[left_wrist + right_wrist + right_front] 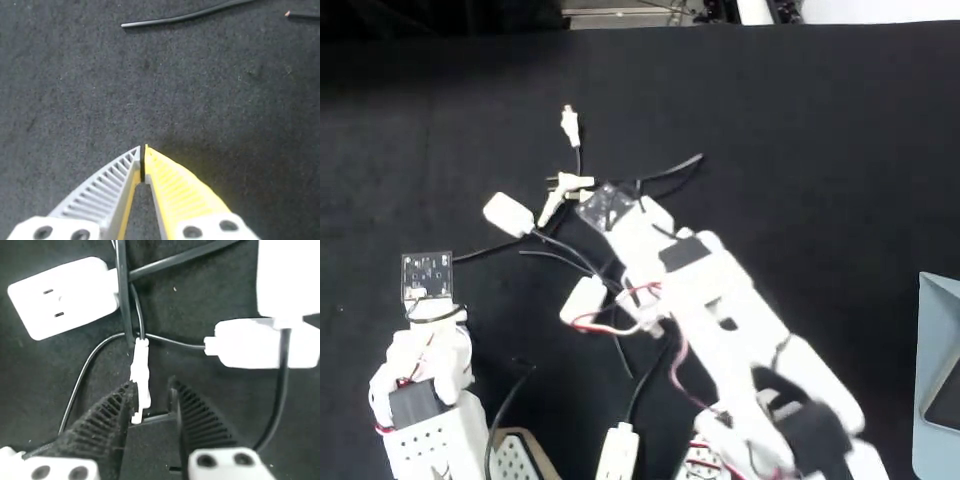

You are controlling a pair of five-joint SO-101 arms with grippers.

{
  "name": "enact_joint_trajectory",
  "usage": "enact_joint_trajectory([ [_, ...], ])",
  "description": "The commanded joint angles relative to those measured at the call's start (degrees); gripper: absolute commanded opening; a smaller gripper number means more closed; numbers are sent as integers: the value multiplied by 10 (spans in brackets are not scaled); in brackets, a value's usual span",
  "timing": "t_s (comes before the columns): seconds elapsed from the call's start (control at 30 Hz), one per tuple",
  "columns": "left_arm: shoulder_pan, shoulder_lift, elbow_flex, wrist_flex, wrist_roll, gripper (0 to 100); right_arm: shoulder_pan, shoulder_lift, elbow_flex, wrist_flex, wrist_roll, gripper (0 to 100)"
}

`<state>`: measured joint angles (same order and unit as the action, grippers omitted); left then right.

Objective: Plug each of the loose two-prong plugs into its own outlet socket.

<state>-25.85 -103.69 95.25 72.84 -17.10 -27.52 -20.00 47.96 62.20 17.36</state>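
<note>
Right pincer apart, straddling small plug: looks light, stiff, slippery; grip mid-body. Left pincer together, empty.

Robotics lab bench. Evidence: a black cloth covers the whole table. Two white plastic robot arms sit side by side on it, the left arm and the right arm. Bare red wiring loops along the right one. Loose white sockets and black cords lie scattered just ahead of the right gripper, laid out as a test.
</note>
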Motion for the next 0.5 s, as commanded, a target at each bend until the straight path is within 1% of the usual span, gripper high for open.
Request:
enact_joint_trajectory([
  [0.0, -1, -5, -16, -3, -4, 30, -8, 59, -25, -45, -2, 98],
  [0.13, -1, -5, -16, -3, -4, 30, -8, 113, -26, -70, -4, 103],
  [0.27, -1, -5, -16, -3, -4, 30, -8, 142, -52, -67, -40, 124],
  [0.47, -1, -5, -16, -3, -4, 30, -7, 168, -62, -65, -47, 121],
])
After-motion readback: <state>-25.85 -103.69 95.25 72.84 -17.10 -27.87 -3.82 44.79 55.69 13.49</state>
